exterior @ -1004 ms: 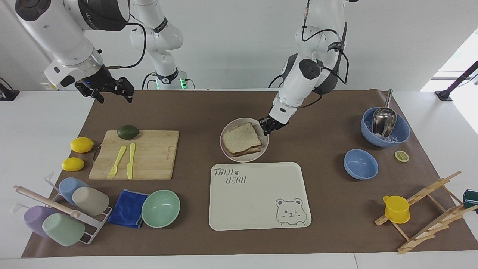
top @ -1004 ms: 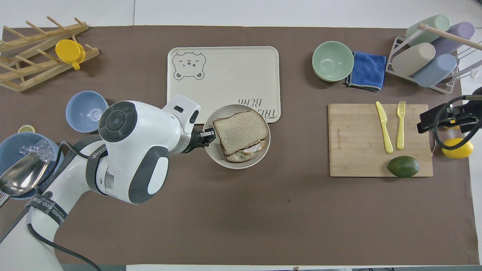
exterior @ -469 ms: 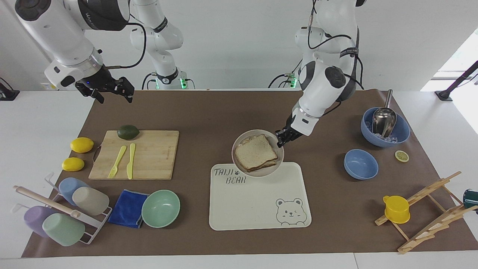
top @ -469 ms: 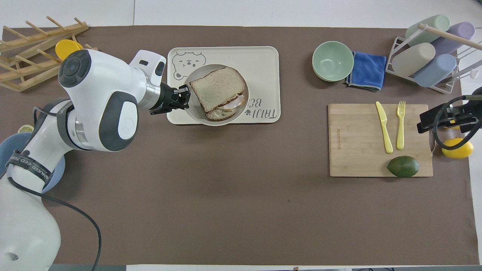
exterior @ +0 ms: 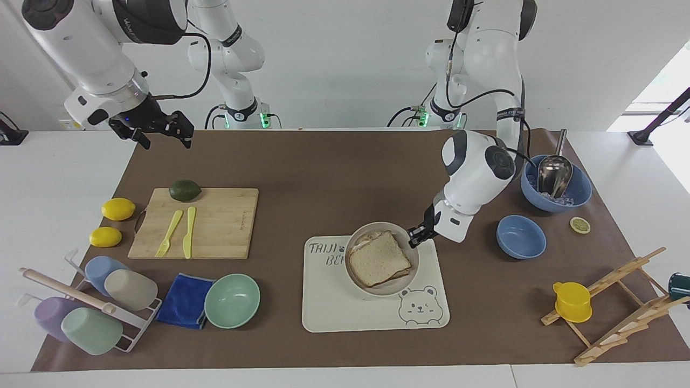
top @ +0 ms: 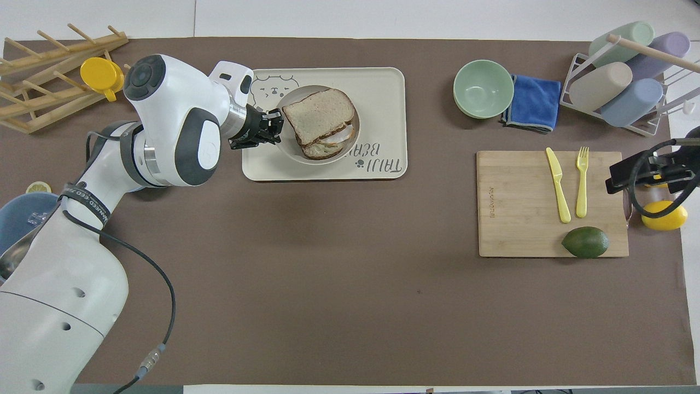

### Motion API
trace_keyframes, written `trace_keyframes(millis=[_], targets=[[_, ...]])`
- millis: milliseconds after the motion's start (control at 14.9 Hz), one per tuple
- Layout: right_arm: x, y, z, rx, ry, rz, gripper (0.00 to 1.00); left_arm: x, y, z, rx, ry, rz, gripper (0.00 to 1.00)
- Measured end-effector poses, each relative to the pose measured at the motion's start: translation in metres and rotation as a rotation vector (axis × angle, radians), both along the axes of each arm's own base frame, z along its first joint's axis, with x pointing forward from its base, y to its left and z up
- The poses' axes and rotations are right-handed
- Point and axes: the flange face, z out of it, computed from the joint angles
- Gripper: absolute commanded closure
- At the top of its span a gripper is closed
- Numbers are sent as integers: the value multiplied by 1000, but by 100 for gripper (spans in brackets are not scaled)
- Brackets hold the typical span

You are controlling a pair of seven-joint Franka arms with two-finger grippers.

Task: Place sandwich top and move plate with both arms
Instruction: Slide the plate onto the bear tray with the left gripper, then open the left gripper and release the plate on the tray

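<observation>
Overhead view shows that we have carried the plate, held at its rim by our left gripper, from the mat to over the bear-printed tray. The sandwich top already caps the sandwich, so only set-down looks left. Our left arm stretches forward, wrist low. Our right gripper waits over the mat's corner; its fingers we cannot tell.

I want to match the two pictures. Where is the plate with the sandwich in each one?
Facing view: the plate is on the bear tray, with the left gripper at its rim.
Overhead view: the plate is on the same tray.
Shared landmark: the mint green bowl.
</observation>
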Motion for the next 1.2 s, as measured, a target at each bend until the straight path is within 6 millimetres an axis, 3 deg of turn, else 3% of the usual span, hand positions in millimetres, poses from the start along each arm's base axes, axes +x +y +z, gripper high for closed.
trace_keyframes(millis=[535, 602, 803, 870, 1205], targets=[[0, 0, 0, 0, 0, 0, 0, 4, -3, -10, -4, -57, -15, 100], [0, 0, 0, 0, 0, 0, 0, 4, -2, -13, -2, -56, -25, 73], [0, 0, 0, 0, 0, 0, 0, 0, -1, -21, 6, -60, -82, 9], [0, 0, 0, 0, 0, 0, 0, -1, -1, -23, 7, -60, -92, 0], [0, 0, 0, 0, 0, 0, 0, 2, 9, -24, 16, -60, -92, 0]])
